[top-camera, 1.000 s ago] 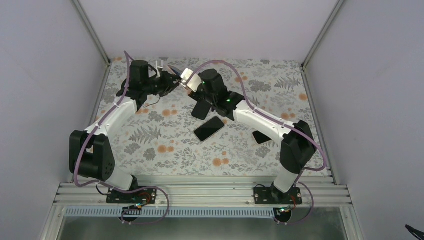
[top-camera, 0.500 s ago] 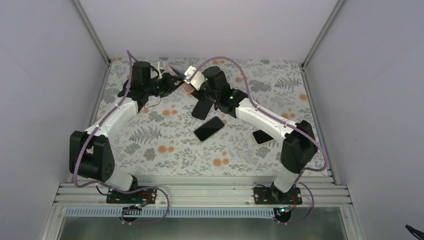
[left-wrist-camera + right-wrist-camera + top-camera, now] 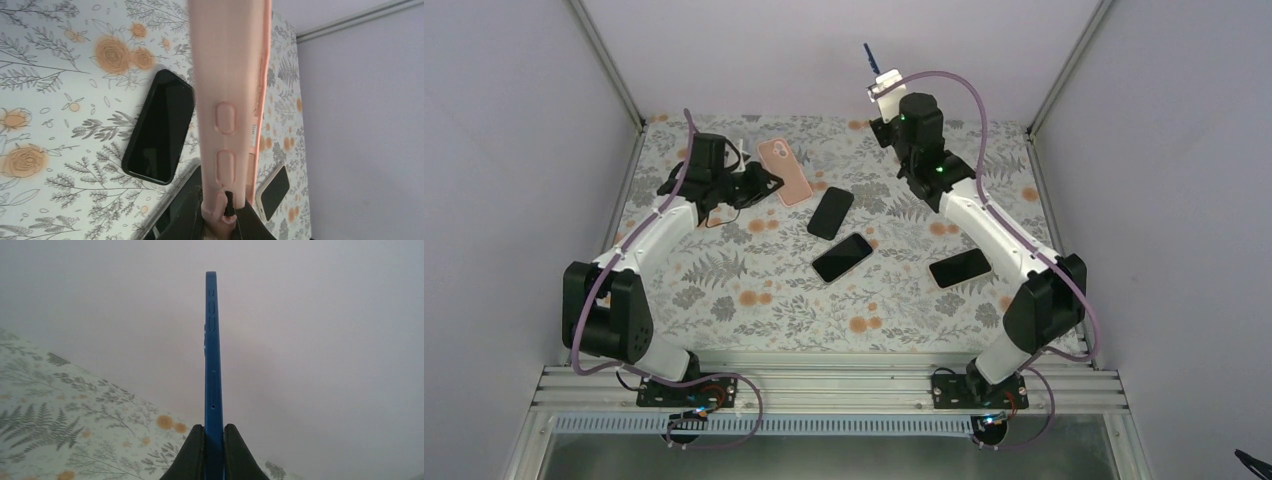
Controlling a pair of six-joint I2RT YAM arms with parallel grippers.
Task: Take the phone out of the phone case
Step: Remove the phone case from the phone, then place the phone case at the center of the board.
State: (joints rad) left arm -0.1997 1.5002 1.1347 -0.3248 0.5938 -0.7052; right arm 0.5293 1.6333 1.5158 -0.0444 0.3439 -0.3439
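The left pincer (image 3: 762, 182) is clamped on one end of the empty pink phone case (image 3: 785, 170), holding it well above the back of the floral tabletop (image 3: 724, 290), left of the middle. The right pincer (image 3: 214, 434) is raised high near the back wall, gripping the blue phone (image 3: 213, 350) edge-on by its lower end, well apart from the case. Three black phones (image 3: 830, 212) lie flat on the tabletop between the arms.

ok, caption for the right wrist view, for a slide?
Right gripper shut on the blue phone, held edge-on above the floral table.
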